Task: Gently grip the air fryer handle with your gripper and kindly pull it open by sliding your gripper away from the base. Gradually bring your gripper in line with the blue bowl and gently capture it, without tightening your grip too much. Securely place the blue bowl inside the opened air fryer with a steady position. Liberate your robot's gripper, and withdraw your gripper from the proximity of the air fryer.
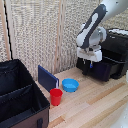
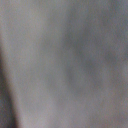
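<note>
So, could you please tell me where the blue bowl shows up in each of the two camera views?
Exterior view: the blue bowl sits on the wooden table, low and near the middle, just to the exterior view's right of the red cup.
Wrist view: not in it; the picture is only a grey blur.
Shared landmark: none can be matched, since nothing in the wrist view is recognisable.

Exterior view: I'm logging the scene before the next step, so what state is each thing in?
air fryer: drawer appears slid out.
gripper: at the drawer front; whether its jaws are open cannot be told.
blue bowl: upright on the table, empty, untouched.
red cup: upright.
black case: open.
</note>
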Motion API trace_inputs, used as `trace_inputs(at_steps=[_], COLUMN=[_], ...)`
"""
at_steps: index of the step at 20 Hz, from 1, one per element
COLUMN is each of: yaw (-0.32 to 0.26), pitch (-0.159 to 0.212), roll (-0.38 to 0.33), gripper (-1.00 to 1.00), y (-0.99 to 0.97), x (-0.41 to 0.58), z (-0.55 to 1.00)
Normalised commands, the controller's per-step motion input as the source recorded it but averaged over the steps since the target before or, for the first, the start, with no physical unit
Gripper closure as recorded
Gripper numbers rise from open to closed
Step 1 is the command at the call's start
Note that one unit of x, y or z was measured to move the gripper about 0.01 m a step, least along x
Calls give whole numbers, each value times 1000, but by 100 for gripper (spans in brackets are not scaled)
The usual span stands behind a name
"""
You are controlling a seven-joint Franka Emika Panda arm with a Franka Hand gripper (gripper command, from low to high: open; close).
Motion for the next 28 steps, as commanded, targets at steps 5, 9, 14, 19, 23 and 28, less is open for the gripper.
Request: trace_inputs(at_steps=[5, 9, 14, 19, 23, 28], yaw=[43, 27, 0, 0, 0, 63], pitch=[6, 7, 0, 1, 9, 107], roll=[-59, -60, -43, -16, -10, -13], gripper=[-100, -100, -100, -100, -100, -100], y=[526, 183, 69, 158, 337, 521], x=[-41, 1, 29, 124, 120, 16], z=[-179, -22, 83, 606, 809, 516])
